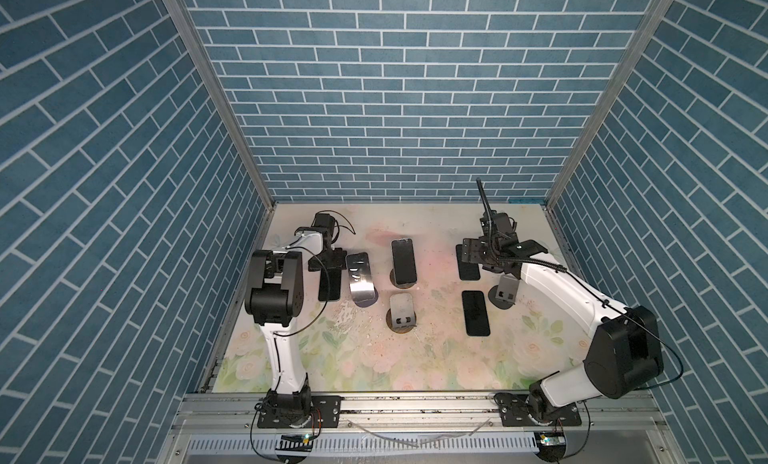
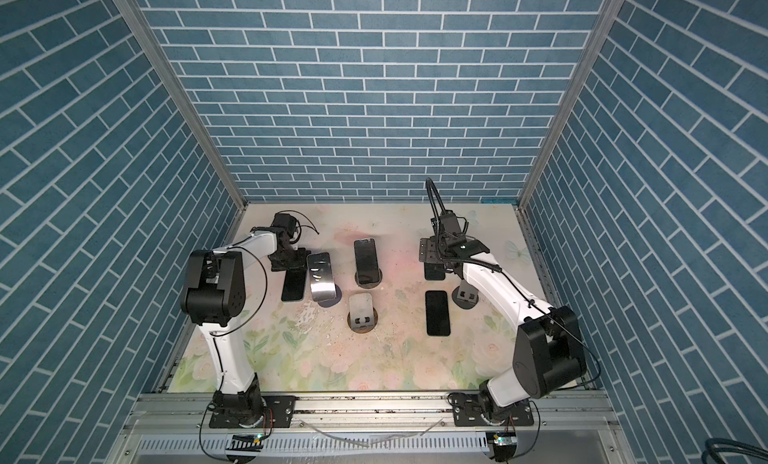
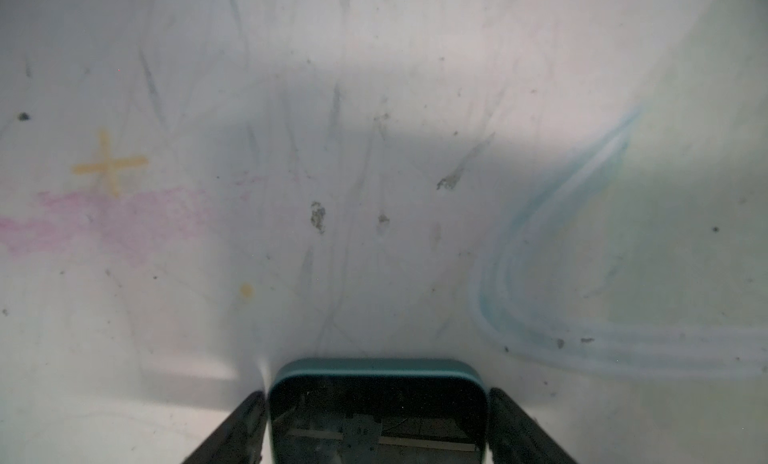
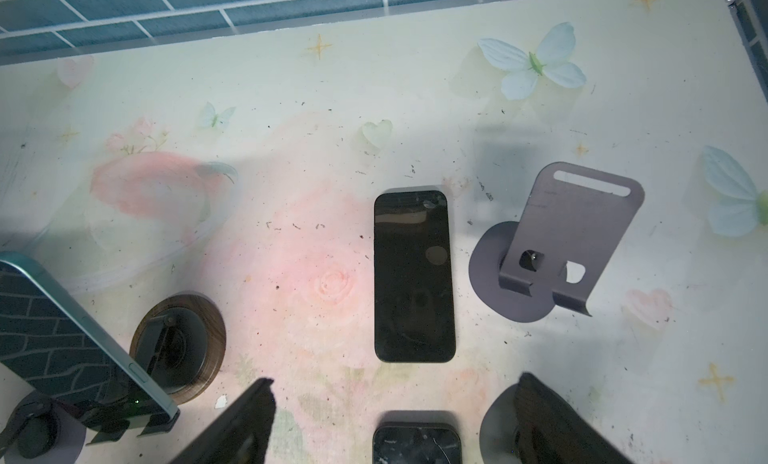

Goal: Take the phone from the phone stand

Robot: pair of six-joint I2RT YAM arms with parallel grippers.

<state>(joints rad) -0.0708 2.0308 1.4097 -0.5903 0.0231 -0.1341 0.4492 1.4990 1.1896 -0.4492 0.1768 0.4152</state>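
Fingers [image 3: 232,435] of the left gripper [image 3: 377,395] flank one short end of a teal-edged phone [image 1: 330,291], close against its long sides; I cannot tell whether they grip it. It lies flat, screen up, at the left of the table [image 1: 436,358], beside a stand holding a shiny phone, its long axis running near to far. The right gripper [image 4: 395,381] hangs wide open and empty. Another phone [image 1: 403,261] leans on the far middle stand [image 1: 392,277], top pointing far. All are probably stiff, slick, breakable glass, so grip them by the side edges.
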